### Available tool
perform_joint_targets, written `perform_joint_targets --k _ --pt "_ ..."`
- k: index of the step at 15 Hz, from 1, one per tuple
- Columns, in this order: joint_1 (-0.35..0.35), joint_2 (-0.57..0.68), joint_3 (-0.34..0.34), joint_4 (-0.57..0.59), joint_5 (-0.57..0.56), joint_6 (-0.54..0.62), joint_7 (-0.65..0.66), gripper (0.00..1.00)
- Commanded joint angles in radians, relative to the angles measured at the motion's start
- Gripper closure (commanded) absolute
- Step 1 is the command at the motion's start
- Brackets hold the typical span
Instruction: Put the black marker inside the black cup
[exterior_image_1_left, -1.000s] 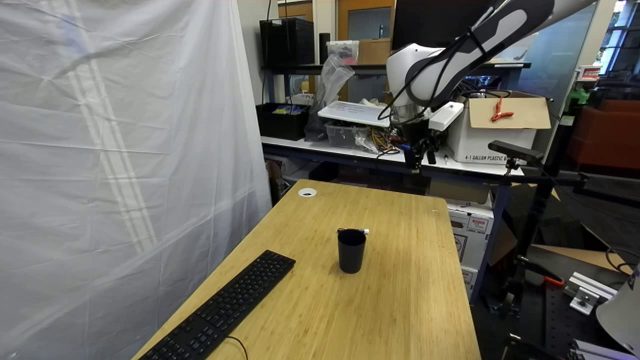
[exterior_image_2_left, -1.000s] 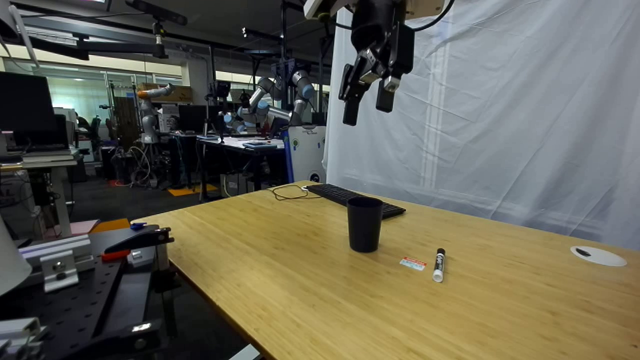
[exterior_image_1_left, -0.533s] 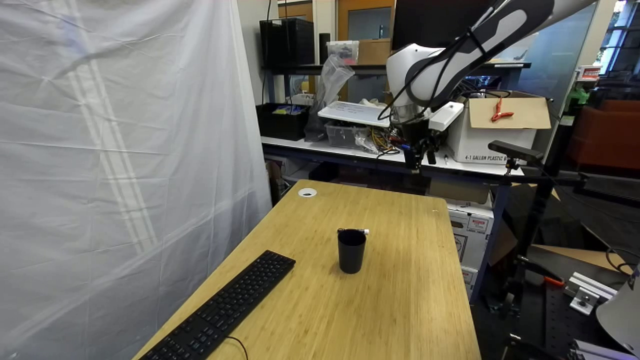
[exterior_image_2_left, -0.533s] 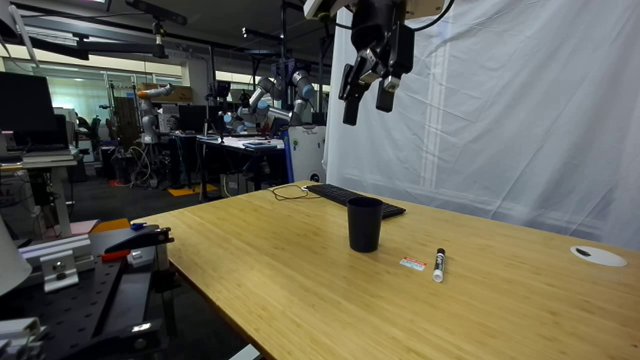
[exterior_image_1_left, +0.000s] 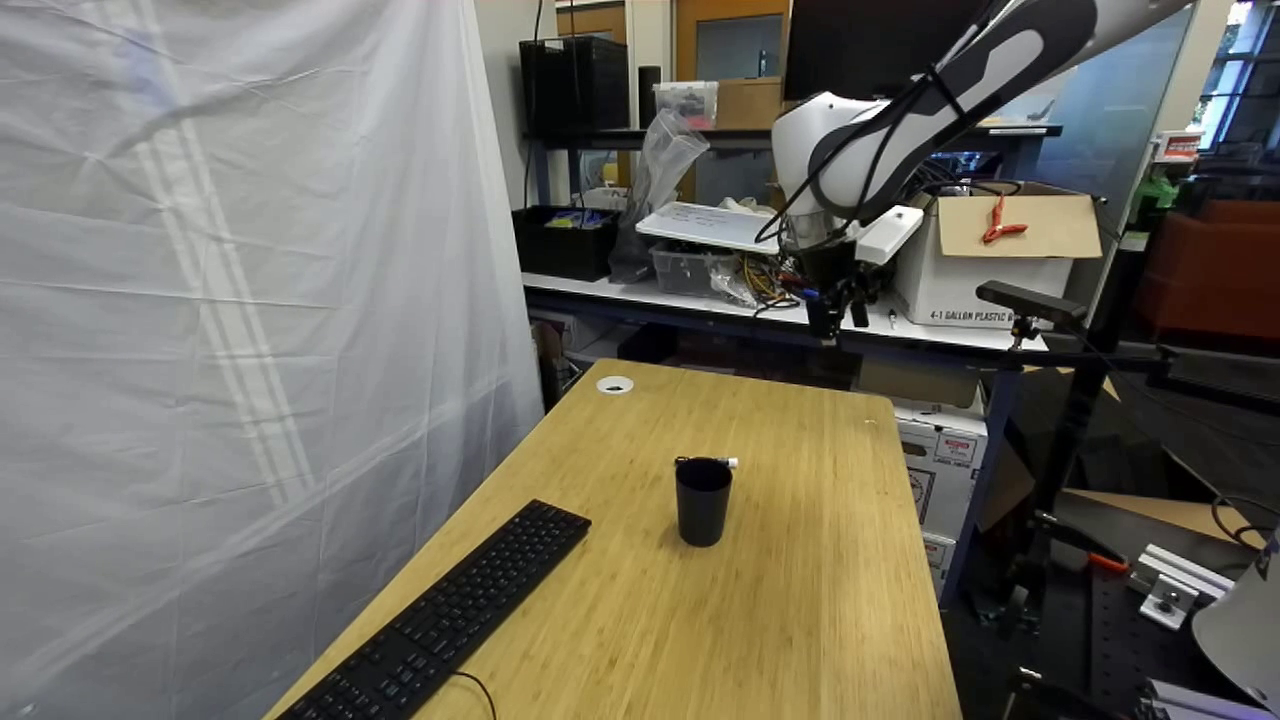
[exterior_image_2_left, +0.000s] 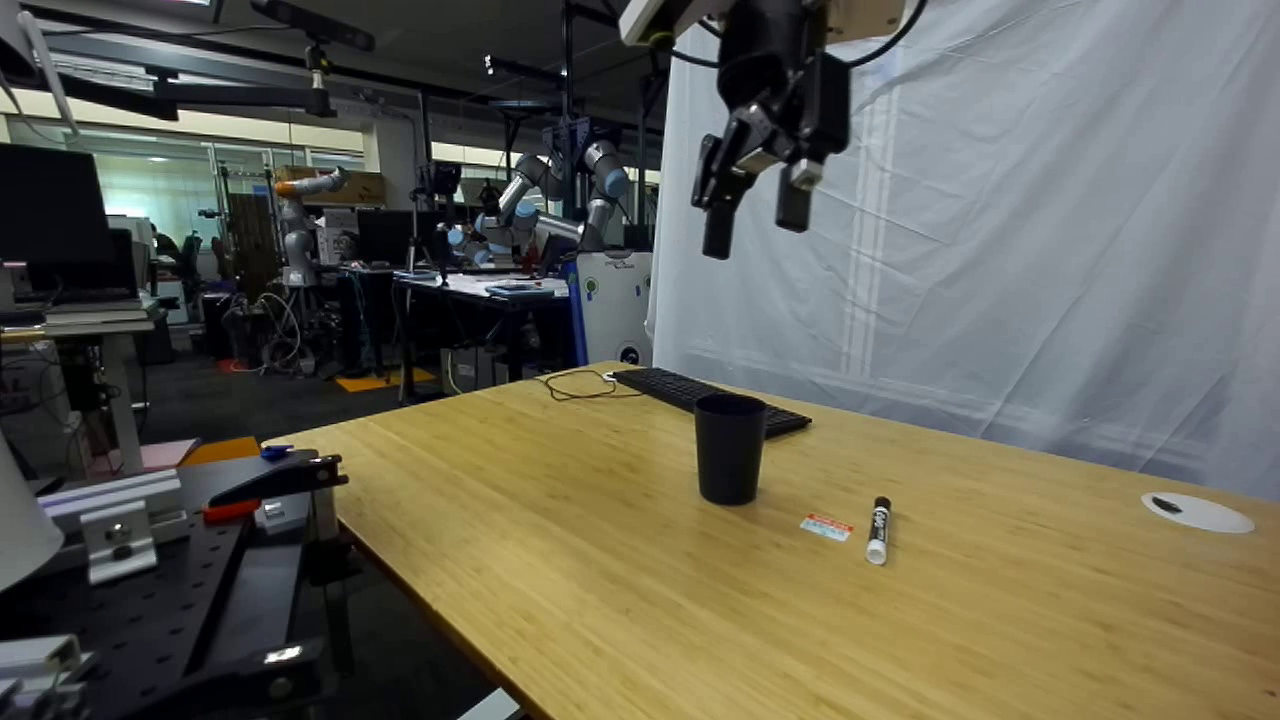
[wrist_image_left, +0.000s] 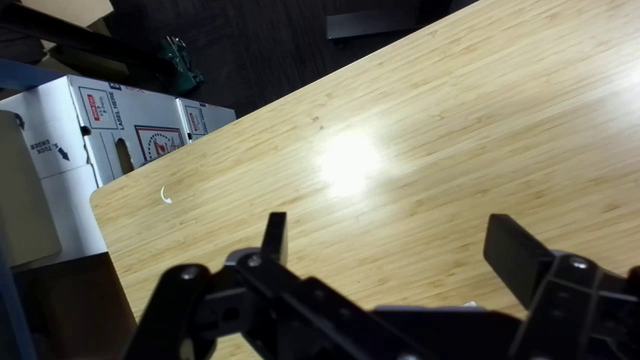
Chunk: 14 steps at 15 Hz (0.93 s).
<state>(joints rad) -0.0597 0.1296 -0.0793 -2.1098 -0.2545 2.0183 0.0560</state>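
The black marker lies on the table, with a black cap and a white end. In an exterior view it is mostly hidden behind the cup, its white end showing. The black cup stands upright beside the marker, apart from it, and also shows in an exterior view. My gripper is open and empty, high above the table; it also shows in an exterior view. In the wrist view its fingers are wide apart over bare wood. A small pale bit shows at the gripper's edge there; I cannot tell what it is.
A black keyboard lies along the table's curtain side. A small red and white sticker is between cup and marker. A white round grommet is near the table's far corner. A shelf with boxes stands behind the table.
In the last half second my gripper has moved slightly down and a little sideways, still open. The cup and marker have not moved.
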Motion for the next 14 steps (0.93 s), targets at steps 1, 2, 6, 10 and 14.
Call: perform_joint_targets --k 1,2,6,10,14 --pt "-0.022 0.133 -0.022 0.128 -0.047 0.029 -0.081 0.0" --pt "-0.026 0.174 -0.027 0.165 -0.05 0.043 -0.113 0.0" --pt "-0.039 0.341 -0.005 0.314 -0.039 0.109 -0.289 0.0" --pt "-0.062 0.442 0.059 0.415 0.0 0.157 -0.506 0.0" --pt "-0.091 0.516 0.115 0.484 0.054 0.148 -0.699 0.0"
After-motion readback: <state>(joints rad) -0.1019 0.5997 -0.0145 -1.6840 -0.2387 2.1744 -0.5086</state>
